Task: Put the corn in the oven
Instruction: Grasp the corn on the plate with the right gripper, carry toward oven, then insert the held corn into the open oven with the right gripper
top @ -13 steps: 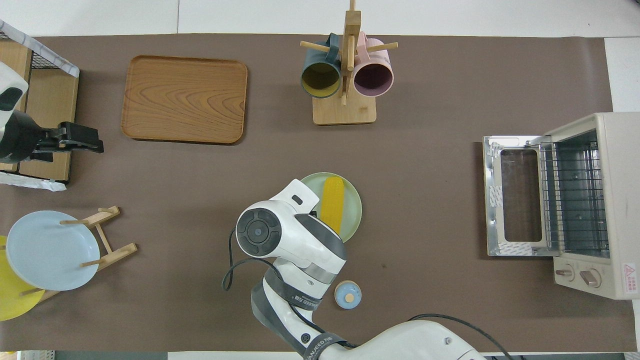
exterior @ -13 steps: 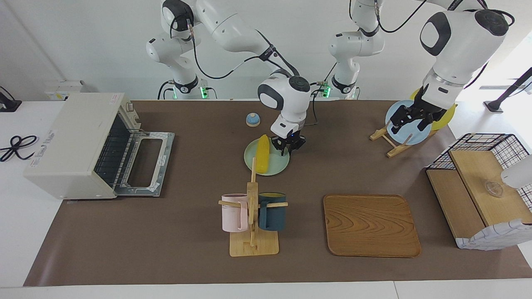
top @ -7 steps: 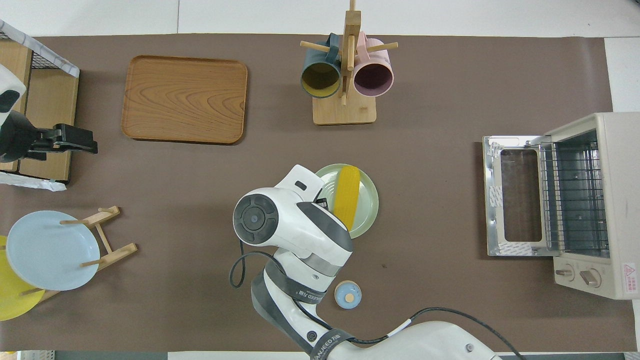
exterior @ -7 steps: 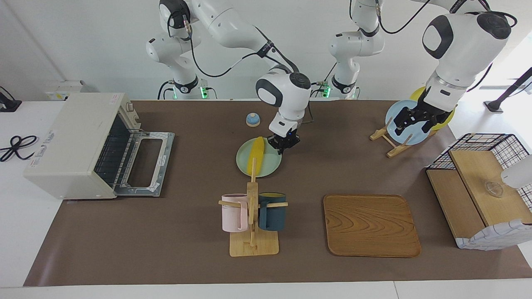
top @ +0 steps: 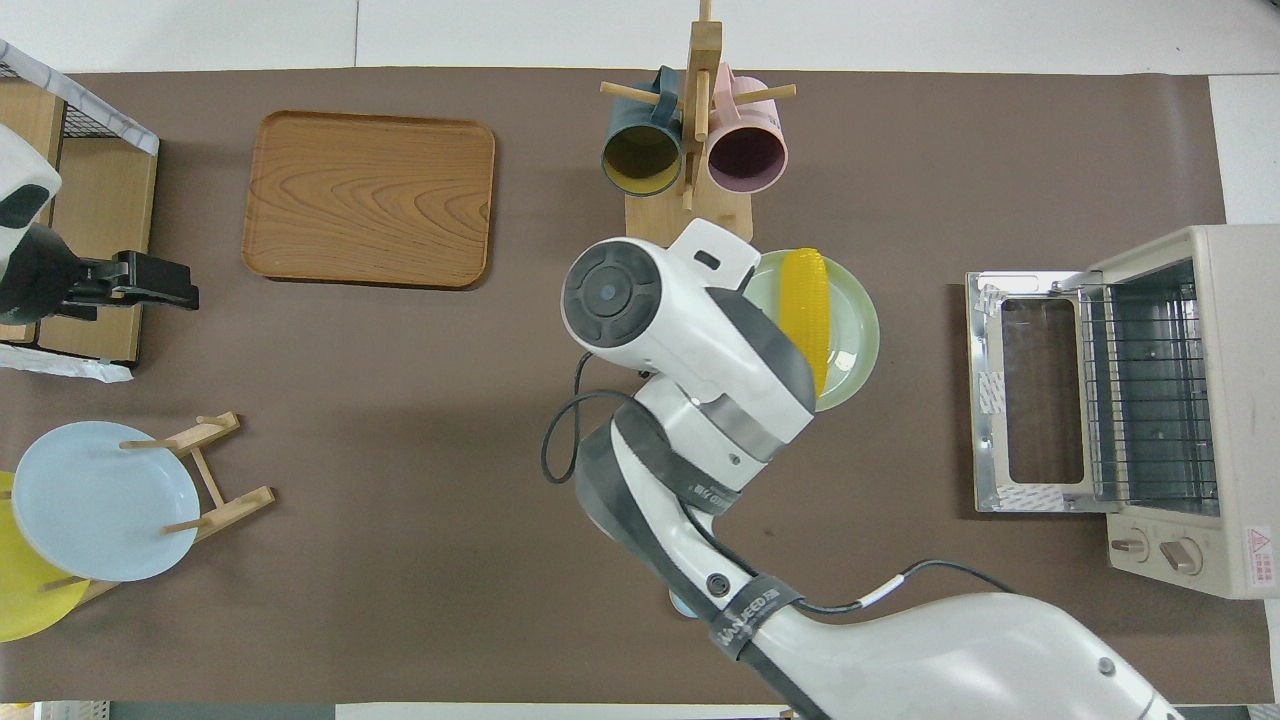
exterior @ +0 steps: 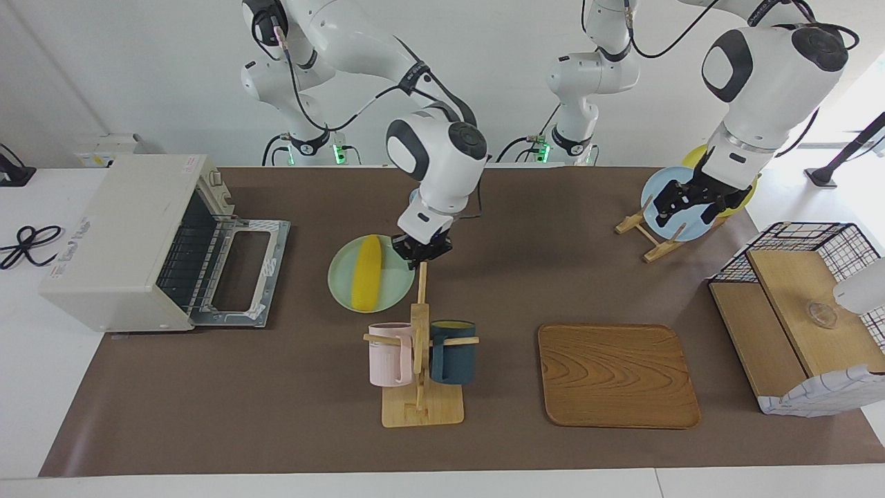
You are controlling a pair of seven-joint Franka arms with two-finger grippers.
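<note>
The right gripper (exterior: 422, 252) clenched the rim of the green plate (exterior: 342, 287) at frame centre, beside the mug rack (exterior: 420, 360). The bright yellow corn (exterior: 366, 272) lay on the plate; the oven (exterior: 131, 238) stood open at left. The left gripper (exterior: 686, 200) waited, fully open, over the blue plate (exterior: 681, 228).

I see the bench (exterior: 207, 415) under a matt brown sheet. The oven (exterior: 117, 238) has a matt cream painted shell, a shiny metal door frame and a wire rack. The corn (exterior: 366, 271) looks ribbed, slightly glossy plastic, on a smooth pale green plate (exterior: 346, 294). The tray (exterior: 617, 375) is grained, satin wood. The mug rack (exterior: 420, 387) is pale bare wood, its mugs (exterior: 389, 354) smooth matt. Arm shells are glossy white plastic.
</note>
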